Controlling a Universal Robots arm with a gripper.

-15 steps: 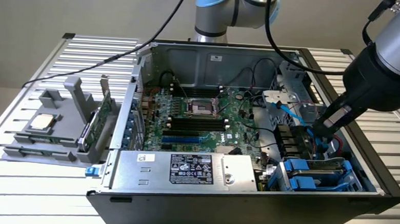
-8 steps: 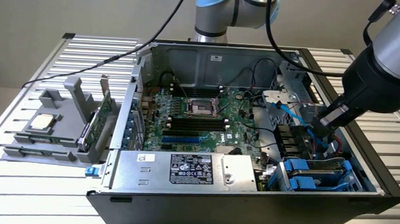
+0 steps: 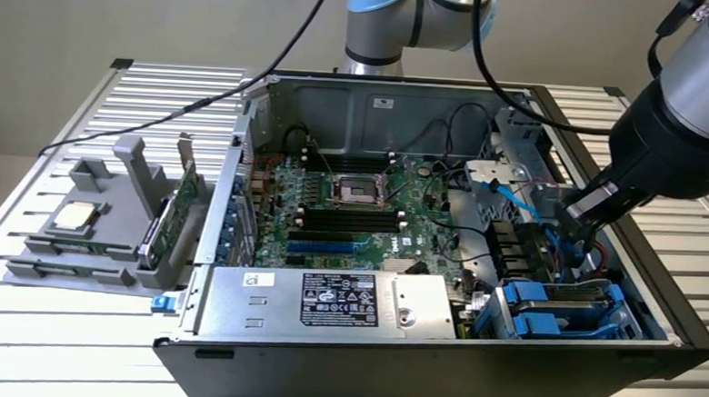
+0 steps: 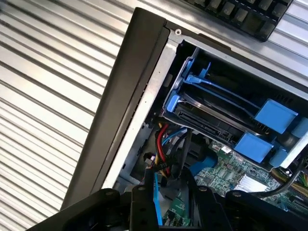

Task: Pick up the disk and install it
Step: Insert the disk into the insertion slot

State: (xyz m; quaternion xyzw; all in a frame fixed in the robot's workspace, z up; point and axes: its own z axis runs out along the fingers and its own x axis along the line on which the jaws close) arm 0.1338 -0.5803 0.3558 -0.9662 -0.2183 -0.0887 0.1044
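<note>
The disk (image 3: 562, 303) (image 4: 204, 118) stands on edge in its blue carrier in the drive bay at the case's (image 3: 443, 371) front corner, on the exterior view's right. The pincer (image 3: 575, 230) (image 4: 169, 192) hangs inside the case just beside the bay's cable end, apart from the disk. Its jaws are spread, with green board and a blue strip showing between them. The case sits on the slatted worktop (image 3: 56, 328).

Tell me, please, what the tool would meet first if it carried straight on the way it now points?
Most likely the bundle of red and black cables beside the drive bay: the tool points down at them. Depth is unclear, so how near they lie is uncertain.
</note>
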